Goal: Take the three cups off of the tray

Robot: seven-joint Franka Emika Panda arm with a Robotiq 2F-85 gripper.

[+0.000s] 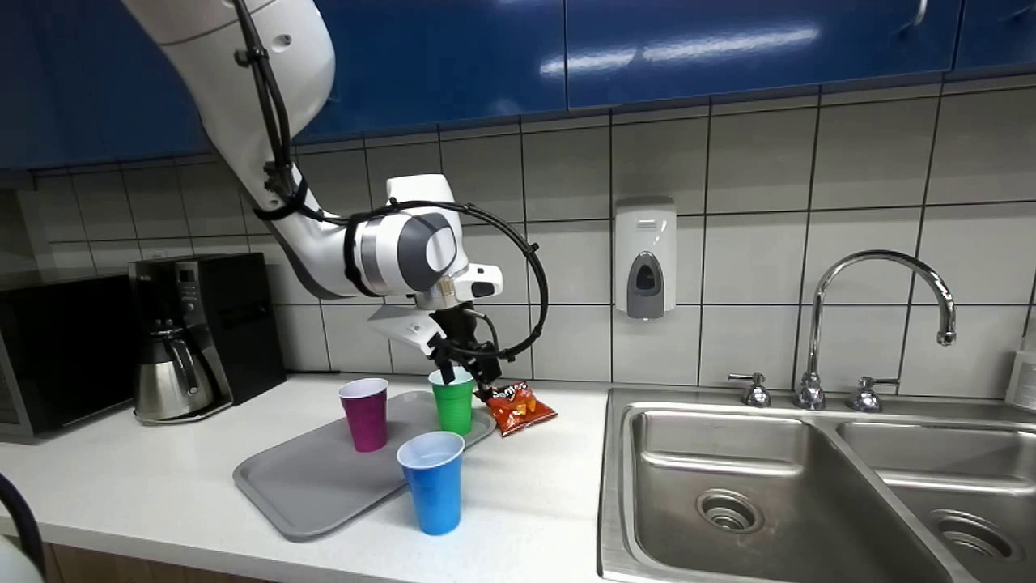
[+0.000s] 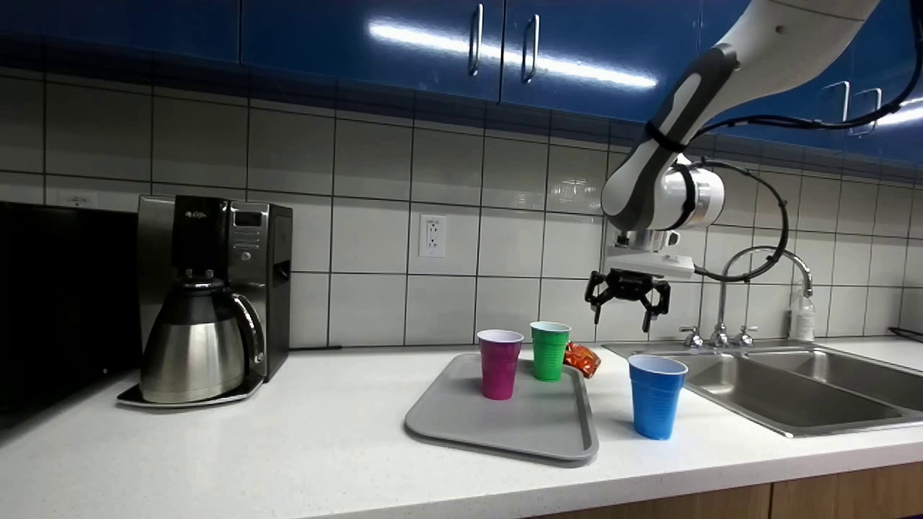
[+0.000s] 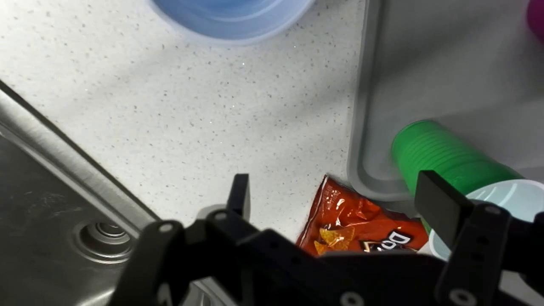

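A: Your black two-jawed end effector [image 2: 621,321] hangs above the white speckled counter [image 2: 288,447], nearer its back edge, jaws spread wide with nothing between them. What's left for you?

B: You have the blue tapered plastic tumbler [image 2: 656,400] off, upright near the counter's front edge. On the flat grey rectangular tray [image 2: 505,432] stand the magenta tapered plastic tumbler [image 2: 499,367] and, closer to the counter's back edge, the green tapered plastic tumbler [image 2: 549,353].

A: Say you take the green one next. What could bite you?

B: Your alignment. In the wrist view one jaw overlaps it while the gap sits off to the side. Drop from here and that jaw probably clips the lip and tips it. You might also press on the shiny red chip bag [image 3: 361,216] just beside the tray's corner.

A: And squeeze lightly, or the plastic may crumple on you. Carry it low toward the front edge and you could topple the blue one too.
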